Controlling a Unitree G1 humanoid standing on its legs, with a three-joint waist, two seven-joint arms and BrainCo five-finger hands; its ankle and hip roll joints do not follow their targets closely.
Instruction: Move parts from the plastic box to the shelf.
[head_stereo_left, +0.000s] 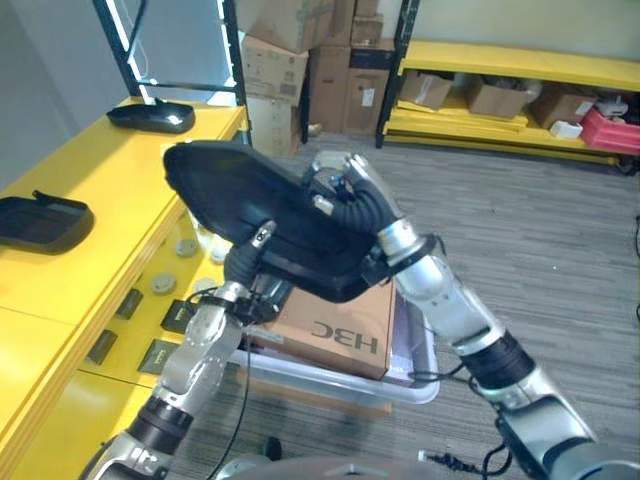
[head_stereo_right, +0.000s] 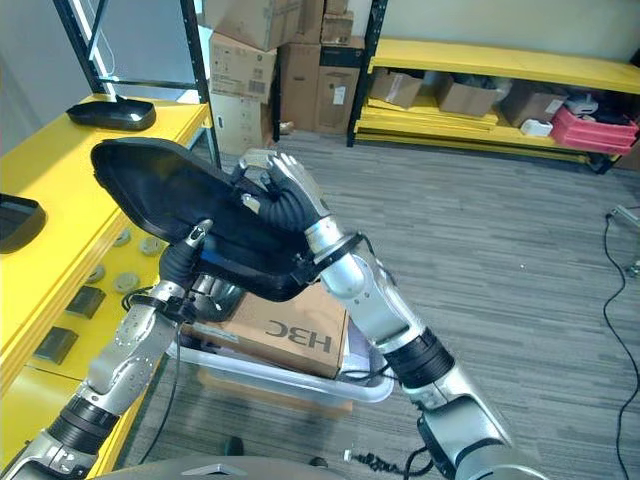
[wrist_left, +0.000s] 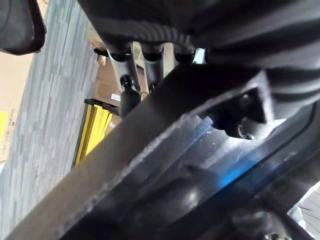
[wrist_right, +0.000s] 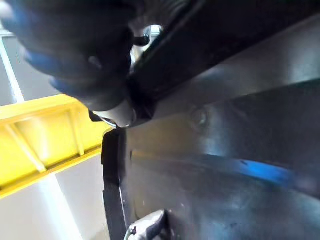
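Running along the robot's left side, the yellow shelf (head_stereo_left: 90, 250) is the largest thing in view, with two black moulded parts already lying on its top: one at the far end (head_stereo_left: 152, 116) and one nearer (head_stereo_left: 40, 220). Below the arms sits the clear plastic box (head_stereo_left: 400, 385) on the grey floor, holding a brown cardboard carton (head_stereo_left: 335, 330). Above that box, beside the shelf's edge, a large black curved part (head_stereo_left: 245, 205) hangs in the air, tilted, carried between both hands. The right hand (head_stereo_left: 350, 195) clamps the part's far upper edge, its fingers curled over the rim and pressing on the inner face. The left hand (head_stereo_left: 245, 262) supports the part from underneath at its near edge, with a silver fingertip (head_stereo_left: 262, 235) hooked up over the rim; the left wrist view shows its fingers (wrist_left: 131, 65) wrapped against the part's edge. Small round pieces (head_stereo_left: 163, 284) and dark flat blocks (head_stereo_left: 128, 303) lie on the shelf's lower level.
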